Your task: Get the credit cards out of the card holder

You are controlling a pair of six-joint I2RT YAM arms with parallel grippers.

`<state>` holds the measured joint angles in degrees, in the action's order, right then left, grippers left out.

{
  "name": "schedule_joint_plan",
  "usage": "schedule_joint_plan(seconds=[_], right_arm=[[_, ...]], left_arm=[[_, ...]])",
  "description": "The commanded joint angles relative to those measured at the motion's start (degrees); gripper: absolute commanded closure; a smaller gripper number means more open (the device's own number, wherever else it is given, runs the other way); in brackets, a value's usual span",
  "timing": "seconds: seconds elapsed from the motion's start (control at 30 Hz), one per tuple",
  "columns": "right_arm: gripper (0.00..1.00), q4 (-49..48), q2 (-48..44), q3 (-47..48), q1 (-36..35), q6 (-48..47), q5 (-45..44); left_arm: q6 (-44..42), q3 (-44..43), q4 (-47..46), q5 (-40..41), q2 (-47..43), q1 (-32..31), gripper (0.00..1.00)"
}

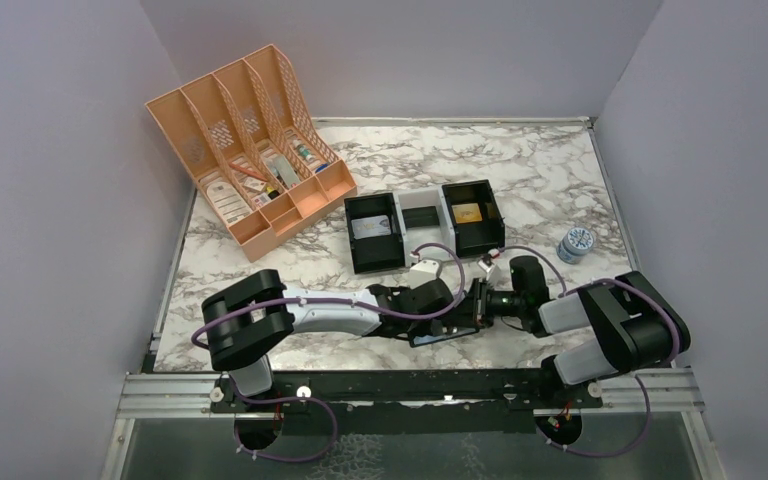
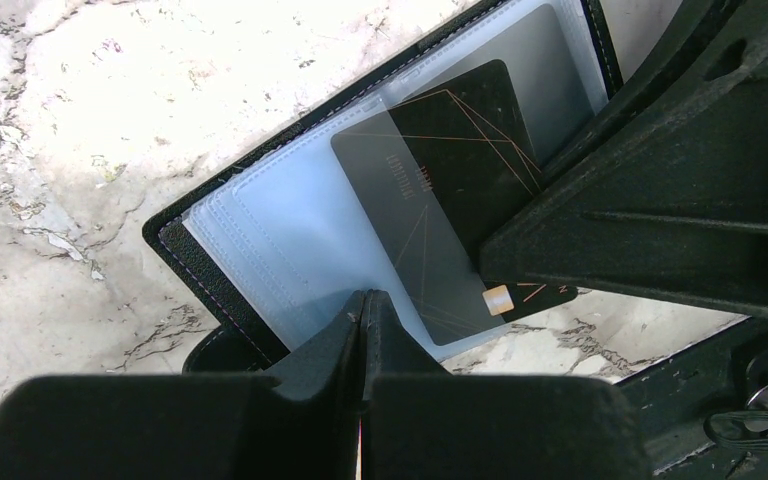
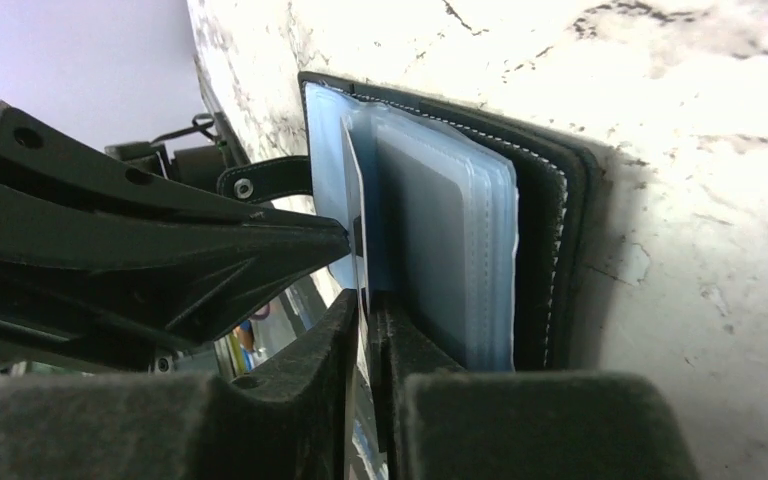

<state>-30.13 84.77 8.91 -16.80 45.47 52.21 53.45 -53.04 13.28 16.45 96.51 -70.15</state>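
On the white marble table (image 1: 560,170), near its front edge and with bare marble to its left, we see the black card holder (image 2: 280,240) lying open, clear sleeves up. The left pincer (image 2: 363,310) is closed tight, tips pressing the sleeves, and the right pincer (image 3: 365,300) stands narrow, gripping the dark credit card (image 2: 460,150) by its edge. The card slants across the sleeves, chip corner past the holder's rim, and we cannot read its faint print.

The card holder (image 3: 555,230) is grainy black leather with glossy clear plastic sleeves (image 2: 280,230); the credit card (image 2: 430,200) looks matt.
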Motion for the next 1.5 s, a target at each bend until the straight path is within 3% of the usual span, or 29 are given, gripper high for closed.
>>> schedule_joint_plan(seconds=[0.0,0.07,0.2,0.57,0.7,0.87,1.1,1.47], right_arm=[[0.93,0.3,-1.0,0.4,0.2,-0.8,-2.2],[0.98,6.6,-3.6,2.1,0.2,-2.3,-6.2],[0.99,14.6,-12.8,1.9,0.3,0.3,-17.5],[0.99,32.8,-30.2,6.5,0.3,-4.0,-23.9],[0.99,40.9,-34.5,8.5,0.3,-5.0,-33.9],[0.99,48.2,-33.4,13.3,0.3,-6.4,-40.7],[0.99,55.5,-30.3,19.3,0.3,-8.7,-44.9],[0.99,57.8,-23.6,21.0,0.0,-10.3,-43.8]], left_arm=[[-0.8,1.0,5.3,1.9,2.9,0.1,1.0],[-0.7,1.0,5.7,2.2,2.8,0.1,1.0],[0.0,1.4,6.8,3.5,2.4,0.0,1.0],[0.2,1.8,9.6,7.4,-0.5,1.1,1.0],[-0.3,2.9,10.6,8.2,-3.7,2.0,0.91],[-1.9,3.6,9.3,8.2,-9.1,2.4,0.71],[-1.9,3.5,8.7,9.4,-14.5,2.5,0.6],[-2.2,8.7,7.7,8.7,-22.9,5.9,0.47]])
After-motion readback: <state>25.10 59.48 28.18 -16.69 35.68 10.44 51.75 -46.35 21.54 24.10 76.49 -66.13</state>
